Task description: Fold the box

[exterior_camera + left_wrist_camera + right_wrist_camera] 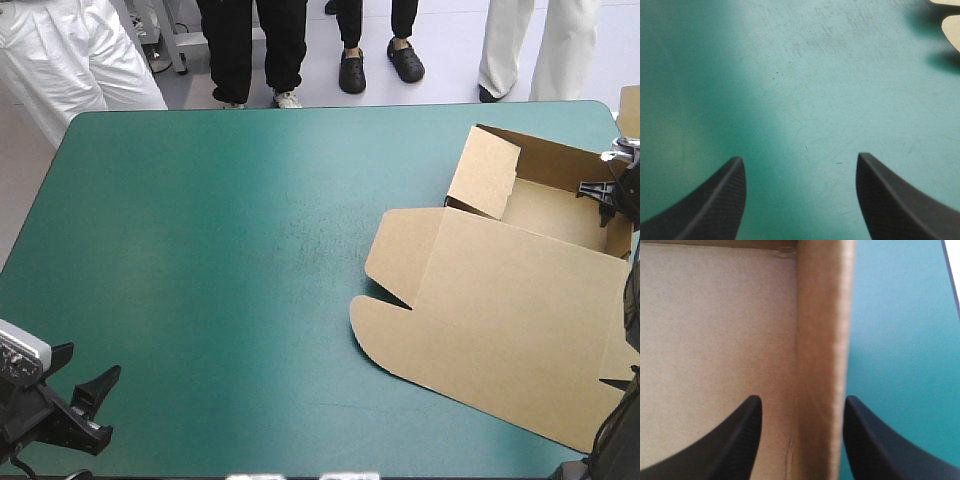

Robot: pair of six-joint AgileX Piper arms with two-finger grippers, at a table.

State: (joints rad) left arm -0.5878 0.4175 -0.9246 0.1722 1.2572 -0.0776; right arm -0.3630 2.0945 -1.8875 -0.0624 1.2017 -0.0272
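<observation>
My left gripper [88, 365] hangs wide open and empty over bare cover [220, 250], well to the left of the box [500, 310]. The box lies on the right part of the cover, with its lid flat toward me and its tray walls raised at the far end. My right gripper [802, 400] is open too. It stands astride the box's right wall [822, 340], one finger inside and one outside, not yet pinching. To do this well, I'd close squarely on that wall, keep it upright, and squeeze gently so the board doesn't crease.
</observation>
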